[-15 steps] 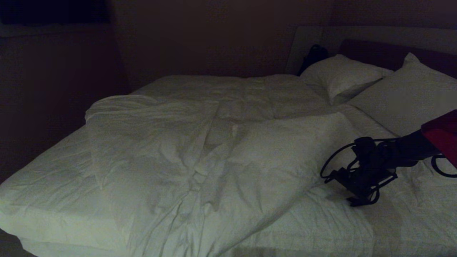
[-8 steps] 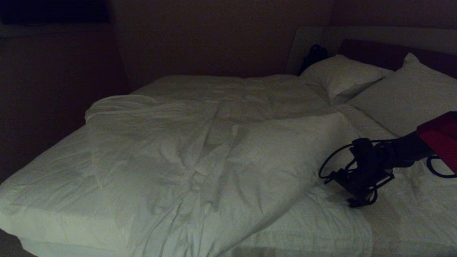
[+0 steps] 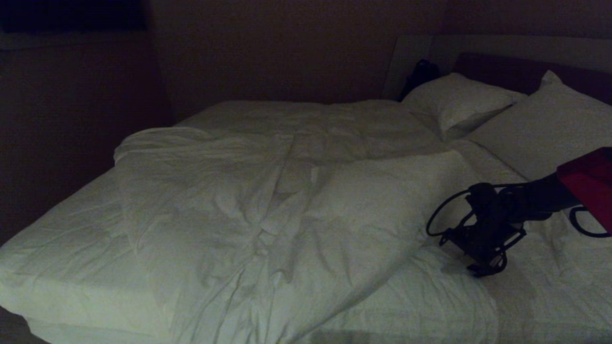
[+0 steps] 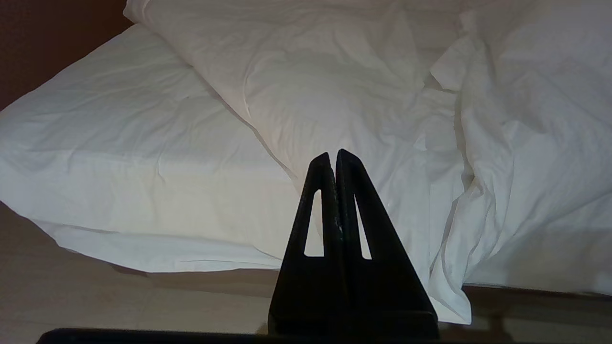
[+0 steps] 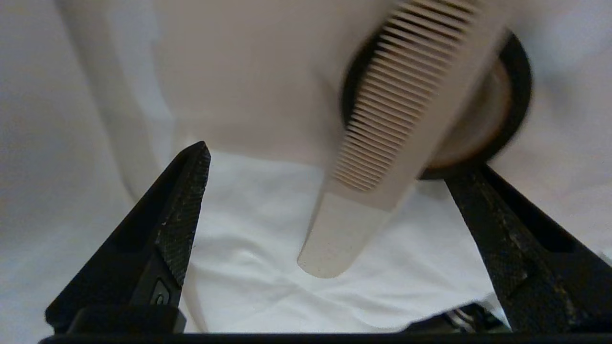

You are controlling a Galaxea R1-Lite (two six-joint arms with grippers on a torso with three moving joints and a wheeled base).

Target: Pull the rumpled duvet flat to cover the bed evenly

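Observation:
The white creased duvet (image 3: 267, 210) lies bunched in a diagonal heap across the middle of the bed (image 3: 62, 248), leaving bare mattress sheet on the left and on the right. One fold hangs over the near long edge (image 4: 454, 286). My right gripper (image 3: 478, 260) hovers low over the white bedding just right of the duvet's edge, pointing down. Its jaws are open (image 5: 330, 162) with a beige comb and part of a dark ring between them, over white fabric (image 5: 267, 272). My left gripper (image 4: 333, 154) is shut and empty, held off the bed's near long edge, facing the duvet (image 4: 334, 86).
Two white pillows (image 3: 459, 102) (image 3: 540, 129) lean on the dark headboard (image 3: 502, 71), with a dark object (image 3: 420, 74) beside them. Pale floor (image 4: 95, 296) runs along the near long side of the bed. A beige comb and a dark round thing (image 5: 507, 110) show between the right gripper's jaws.
My right arm has edged slightly to the left over the bed and its wrist has turned a little. The duvet has not moved.

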